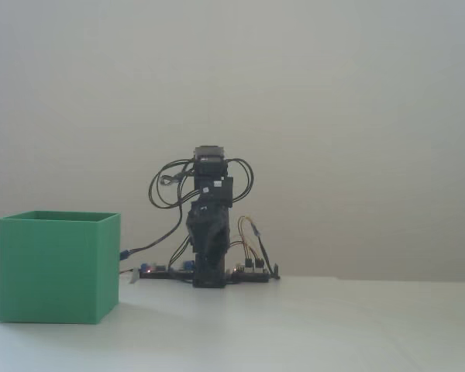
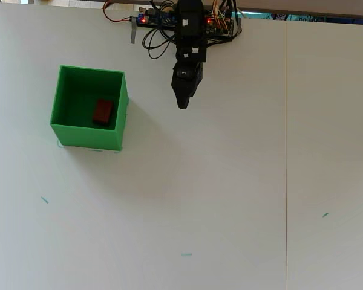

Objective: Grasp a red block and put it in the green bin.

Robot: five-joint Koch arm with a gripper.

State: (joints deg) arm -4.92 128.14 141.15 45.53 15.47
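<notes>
a small black arm [image 1: 208, 232] with looping black cables [image 1: 164, 186] and a pointed claw [image 2: 183, 103].

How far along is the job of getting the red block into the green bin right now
It looks done: in the overhead view the red block lies on the floor of the green bin. Nothing is in hand; the gripper hangs over bare table to the right of the bin, carrying nothing, though its jaw state is unclear. No other red block shows on the table, so nothing seems left.
</notes>
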